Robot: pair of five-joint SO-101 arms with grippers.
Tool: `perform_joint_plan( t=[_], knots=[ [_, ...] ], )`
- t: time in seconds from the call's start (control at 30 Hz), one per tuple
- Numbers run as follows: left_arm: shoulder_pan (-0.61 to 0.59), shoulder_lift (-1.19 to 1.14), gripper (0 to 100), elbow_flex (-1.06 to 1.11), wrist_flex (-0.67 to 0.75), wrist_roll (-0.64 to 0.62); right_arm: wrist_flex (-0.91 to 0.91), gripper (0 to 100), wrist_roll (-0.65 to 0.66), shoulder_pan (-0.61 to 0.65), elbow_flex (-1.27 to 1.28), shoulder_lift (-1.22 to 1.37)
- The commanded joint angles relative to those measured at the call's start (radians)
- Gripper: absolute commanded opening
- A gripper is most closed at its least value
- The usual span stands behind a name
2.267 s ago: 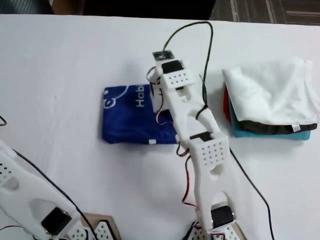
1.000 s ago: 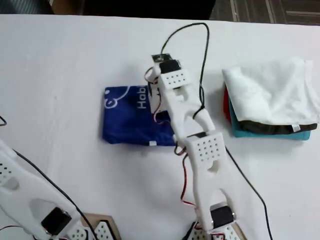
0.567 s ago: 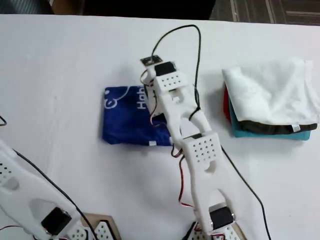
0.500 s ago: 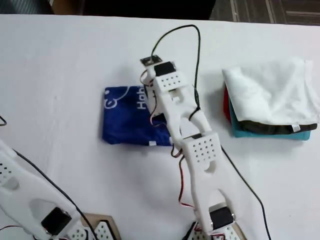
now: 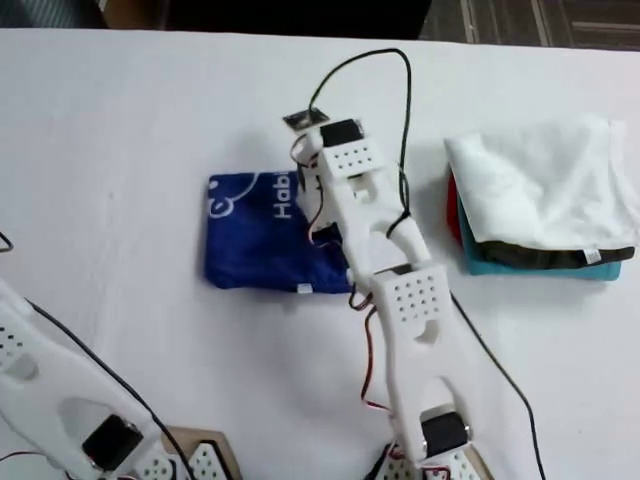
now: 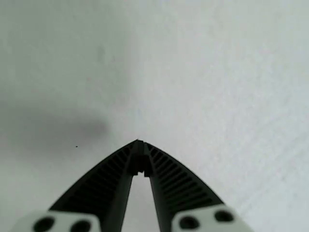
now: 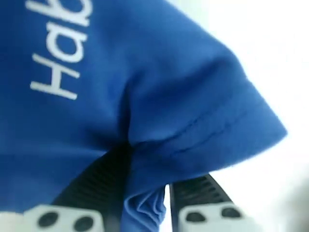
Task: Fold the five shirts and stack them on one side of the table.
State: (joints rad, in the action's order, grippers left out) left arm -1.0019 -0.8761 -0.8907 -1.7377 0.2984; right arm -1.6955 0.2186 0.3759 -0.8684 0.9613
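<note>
A folded blue shirt (image 5: 260, 240) with white lettering lies flat near the table's middle. My right arm (image 5: 355, 200) stretches from the near edge over the shirt's right end. In the right wrist view my right gripper (image 7: 147, 169) is shut on a fold of the blue shirt (image 7: 145, 72) at its hemmed edge, with cloth bunched between the fingers. A stack of folded shirts (image 5: 540, 200) sits at the right, a white one on top with black, teal and red beneath. My left gripper (image 6: 138, 143) is shut on nothing above bare white tabletop.
My left arm (image 5: 60, 410) rests at the near left corner. Black cables (image 5: 400, 90) loop from the right arm across the table between the blue shirt and the stack. The white table (image 5: 120, 130) has free room at the left and the back.
The right arm's wrist swung a little to the left, then back to the right. The blue shirt and the stack stayed where they were. The left arm kept still.
</note>
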Motion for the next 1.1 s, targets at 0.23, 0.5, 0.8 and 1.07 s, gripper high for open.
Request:
perform_joint_plan(
  t=[0.23,0.5,0.8,1.07],
  knots=[
    [0.014,0.018,3,-0.013,0.006,0.000,-0.016,1.9,0.229,-0.074,0.252,-0.668],
    [0.040,0.018,3,-0.013,0.002,-0.002,-0.013,1.9,0.331,-0.133,0.292,-0.920],
    [0.049,0.018,3,-0.013,0.005,-0.002,0.027,1.9,0.477,-0.420,0.290,-1.047],
    [0.095,0.018,3,-0.013,0.002,-0.038,0.054,1.9,0.569,-0.526,0.290,-1.112]
  ],
)
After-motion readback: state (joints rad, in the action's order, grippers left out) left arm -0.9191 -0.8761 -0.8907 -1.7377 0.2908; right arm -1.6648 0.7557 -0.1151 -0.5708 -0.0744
